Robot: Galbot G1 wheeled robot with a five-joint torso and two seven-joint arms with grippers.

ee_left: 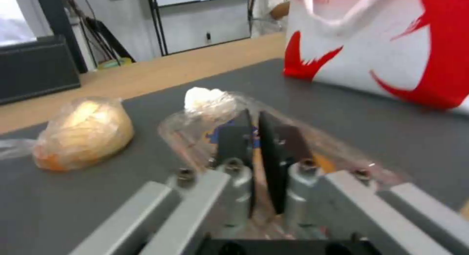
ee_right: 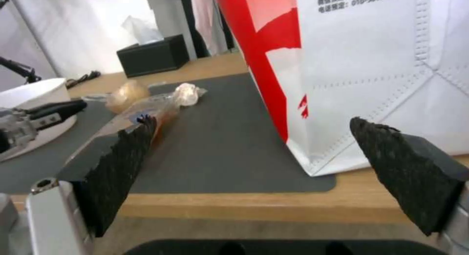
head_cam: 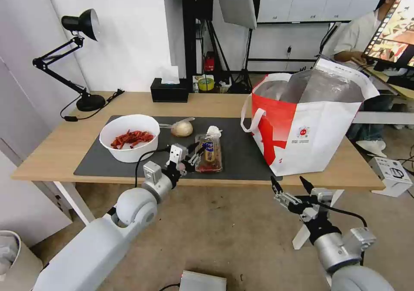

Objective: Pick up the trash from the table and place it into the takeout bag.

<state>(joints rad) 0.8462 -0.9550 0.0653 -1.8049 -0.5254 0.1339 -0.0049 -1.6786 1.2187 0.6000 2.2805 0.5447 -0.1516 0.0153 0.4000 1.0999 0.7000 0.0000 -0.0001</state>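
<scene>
On the table (head_cam: 51, 153), the dark mat (head_cam: 241, 153) carries the trash. A white bowl (head_cam: 129, 137) of red scraps stands at the left, with a clear bag holding a pale lump (head_cam: 182, 128) beside it. A clear hinged tray (head_cam: 210, 153) lies mid-mat with a crumpled tissue (head_cam: 214, 131) at its far end. My left gripper (head_cam: 194, 155) is at the tray's left edge. In the left wrist view its fingers (ee_left: 234, 137) stand almost together over the tray (ee_left: 195, 137). My right gripper (head_cam: 289, 185) hangs open just in front of the table's front edge, above the table's height, before the takeout bag (head_cam: 310, 127).
A black tissue box (head_cam: 169, 90) and a desk lamp (head_cam: 82, 58) stand along the back of the table. The takeout bag's mouth is open, showing foil lining. A white box (head_cam: 390, 176) sits on the floor at the right, and a bin (head_cam: 13, 256) at the lower left.
</scene>
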